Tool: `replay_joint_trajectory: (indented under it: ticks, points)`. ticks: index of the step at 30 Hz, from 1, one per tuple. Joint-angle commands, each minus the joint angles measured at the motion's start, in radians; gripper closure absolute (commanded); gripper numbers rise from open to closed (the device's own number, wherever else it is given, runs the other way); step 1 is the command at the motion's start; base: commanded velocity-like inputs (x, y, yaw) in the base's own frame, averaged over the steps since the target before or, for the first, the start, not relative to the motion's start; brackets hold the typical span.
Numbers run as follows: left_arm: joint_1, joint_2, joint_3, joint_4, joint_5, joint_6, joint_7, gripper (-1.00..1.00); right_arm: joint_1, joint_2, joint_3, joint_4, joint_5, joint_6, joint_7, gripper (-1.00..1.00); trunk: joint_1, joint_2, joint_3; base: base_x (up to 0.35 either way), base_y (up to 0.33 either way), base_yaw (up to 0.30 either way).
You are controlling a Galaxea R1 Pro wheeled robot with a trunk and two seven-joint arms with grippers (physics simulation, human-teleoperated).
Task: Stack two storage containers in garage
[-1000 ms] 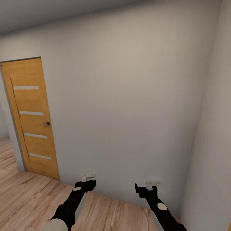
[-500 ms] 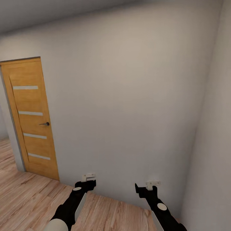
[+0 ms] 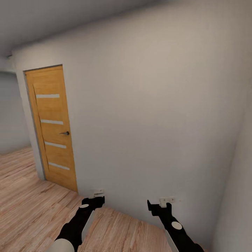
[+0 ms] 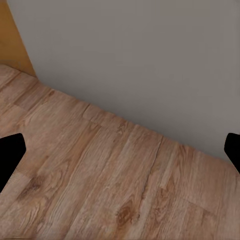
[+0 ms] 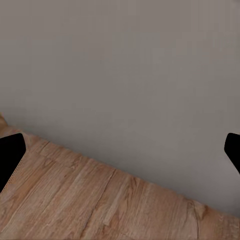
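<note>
Two grippers, left [image 3: 98, 193] and right [image 3: 167, 200], spread wide, empty | grey wall [image 3: 150, 115] close ahead | plank floor [image 3: 31, 206] open leftward

- Wall [image 3: 150, 115]: plain grey-white, matt, smooth, no texture.
- Door [image 3: 52, 127]: orange-toned wood, visible grain, four pale inset strips, dark metal-looking handle [image 3: 65, 133].
- Plank floor [image 3: 31, 203]: light wood, knots and grain clear, low sheen.
- Left gripper [image 3: 97, 193], right gripper [image 3: 166, 201]: black fingers on matt black bodies.
</note>
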Motion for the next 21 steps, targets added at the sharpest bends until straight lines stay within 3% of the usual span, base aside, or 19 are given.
replay_joint_trajectory:
  ticks: [1, 21]
  points:
    - [0.0, -0.001, 0.003, -0.001, -0.003, 0.005, 0.0, -1.0, 0.0, -0.001, 0.004, 0.0, -0.01, -0.001, -0.005, -1.0, 0.0, -0.001, -0.001, 0.0, 0.0, 0.288]
    - [0.0, -0.001, 0.003, -0.001, -0.003, 0.005, 0.0, -1.0, 0.0, -0.001, 0.004, 0.0, -0.01, -0.001, -0.004, -1.0, 0.0, -0.001, -0.001, 0.0, 0.0, 0.287]
